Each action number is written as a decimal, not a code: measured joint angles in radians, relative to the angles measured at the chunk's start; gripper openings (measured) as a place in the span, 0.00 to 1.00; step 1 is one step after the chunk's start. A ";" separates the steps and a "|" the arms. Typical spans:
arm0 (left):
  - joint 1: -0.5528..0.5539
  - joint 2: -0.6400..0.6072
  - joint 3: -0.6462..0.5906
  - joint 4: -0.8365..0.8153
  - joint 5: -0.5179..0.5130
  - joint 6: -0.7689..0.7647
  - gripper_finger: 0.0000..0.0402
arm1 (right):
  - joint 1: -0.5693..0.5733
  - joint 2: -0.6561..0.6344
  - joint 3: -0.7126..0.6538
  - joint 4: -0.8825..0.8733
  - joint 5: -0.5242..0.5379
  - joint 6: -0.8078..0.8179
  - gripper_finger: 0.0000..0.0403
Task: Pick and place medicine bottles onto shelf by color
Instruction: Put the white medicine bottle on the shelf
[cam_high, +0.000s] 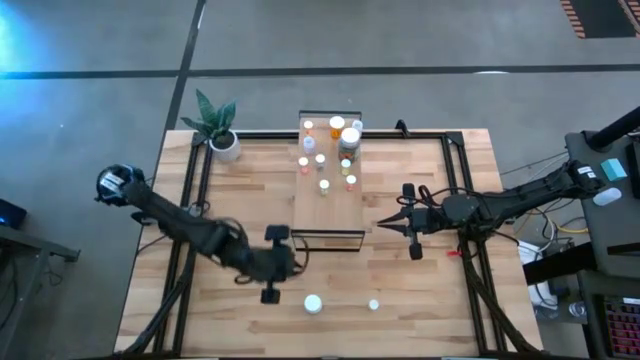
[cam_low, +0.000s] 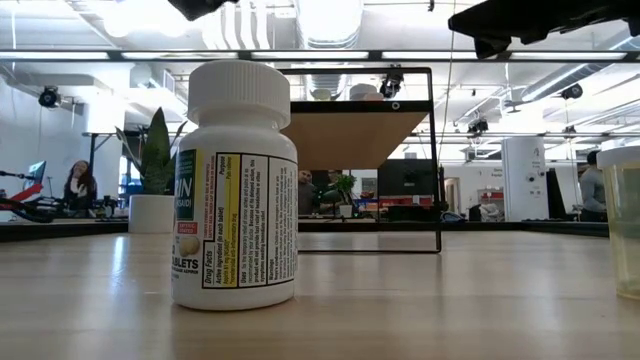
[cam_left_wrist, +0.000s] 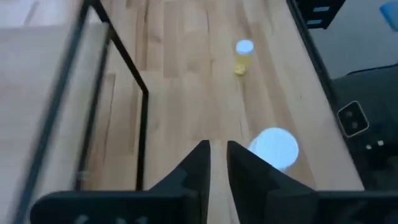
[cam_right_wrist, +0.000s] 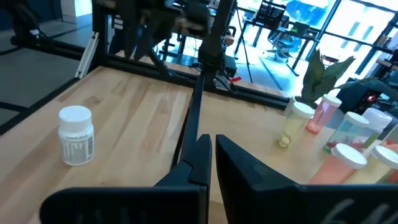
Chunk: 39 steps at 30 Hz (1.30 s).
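Hovering beside shelf (cam_high: 328, 180) edge, left end effector (cam_high: 297, 262) narrowed, empty; right end effector (cam_high: 381, 223) closed.

The left arm is reaching in from the table's left edge toward its near middle, its left claw (cam_high: 297, 262) empty, fingers nearly together. The right arm is extending from the right edge, its right claw (cam_high: 385, 224) pinched closed and empty.

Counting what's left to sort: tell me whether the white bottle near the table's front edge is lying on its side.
No. In the low view the white bottle stands upright on the table, cap on top.
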 joint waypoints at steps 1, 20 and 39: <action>-0.019 0.021 0.009 0.003 -0.021 -0.023 0.08 | 0.003 0.000 0.000 -0.001 0.000 0.002 0.03; -0.090 0.226 0.034 0.114 -0.012 -0.353 0.55 | 0.086 0.000 -0.056 0.059 0.026 0.104 0.03; -0.087 0.294 0.086 0.176 0.078 -0.060 0.68 | 0.164 0.000 -0.122 0.129 0.079 0.158 0.03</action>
